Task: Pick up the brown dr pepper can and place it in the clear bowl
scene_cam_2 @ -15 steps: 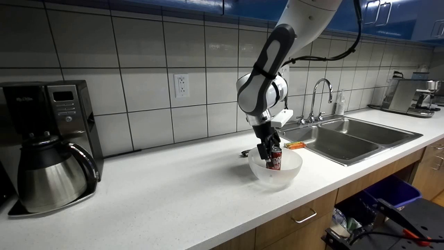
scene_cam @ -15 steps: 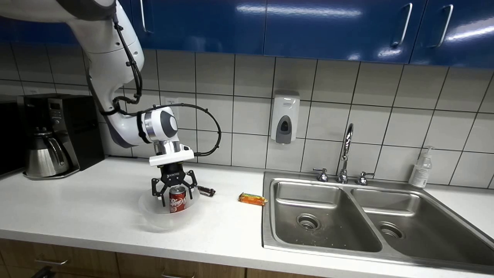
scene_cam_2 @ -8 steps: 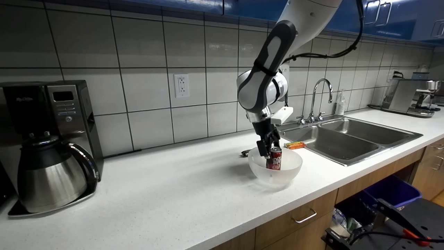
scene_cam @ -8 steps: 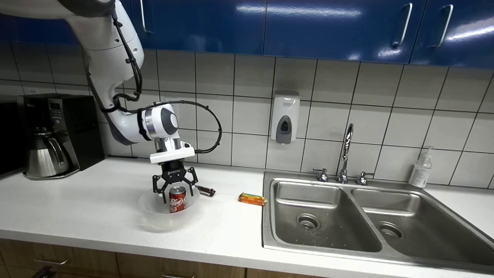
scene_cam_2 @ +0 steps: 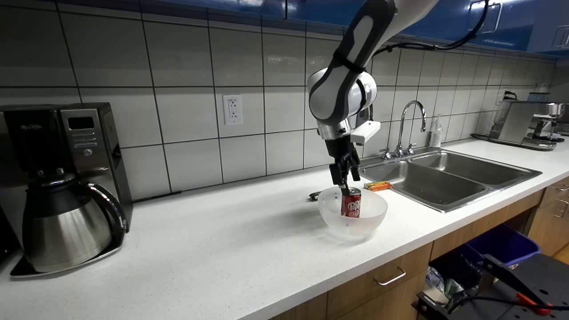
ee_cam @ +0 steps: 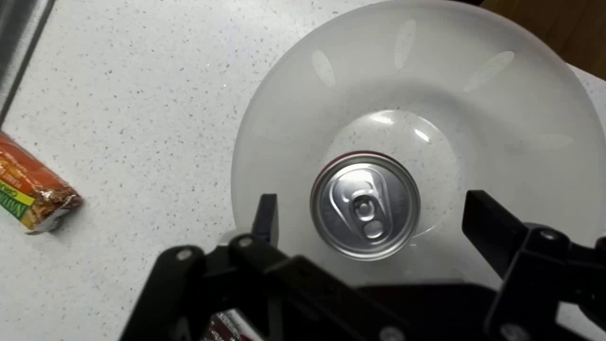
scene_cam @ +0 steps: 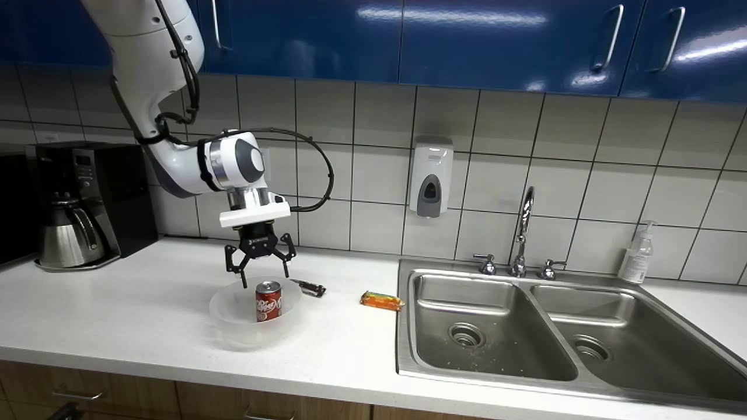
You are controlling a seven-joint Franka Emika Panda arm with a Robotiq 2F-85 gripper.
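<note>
The brown Dr Pepper can [scene_cam: 268, 302] stands upright inside the clear bowl [scene_cam: 230, 329] on the counter. The can [scene_cam_2: 351, 206] and bowl [scene_cam_2: 373, 218] also show in an exterior view. My gripper [scene_cam: 265, 280] is open and empty, just above the can, with its fingertips around the height of the can's top or higher. In the wrist view the silvery can top [ee_cam: 365, 206] sits between the spread fingers, with a gap on each side. The bowl [ee_cam: 284, 123] surrounds the can there. The can's lower part is partly hidden by the bowl wall.
An orange wrapped bar [scene_cam: 382, 301] lies beside the steel sink [scene_cam: 408, 326]. A dark wrapped bar [scene_cam: 311, 288] lies close behind the bowl. A coffee maker [scene_cam_2: 89, 146] stands at one end of the counter. Blue cabinets [scene_cam: 303, 41] hang above.
My gripper has risen from beside the can, and its fingers now stand higher, clear of the can's sides. The can and the bowl have not moved.
</note>
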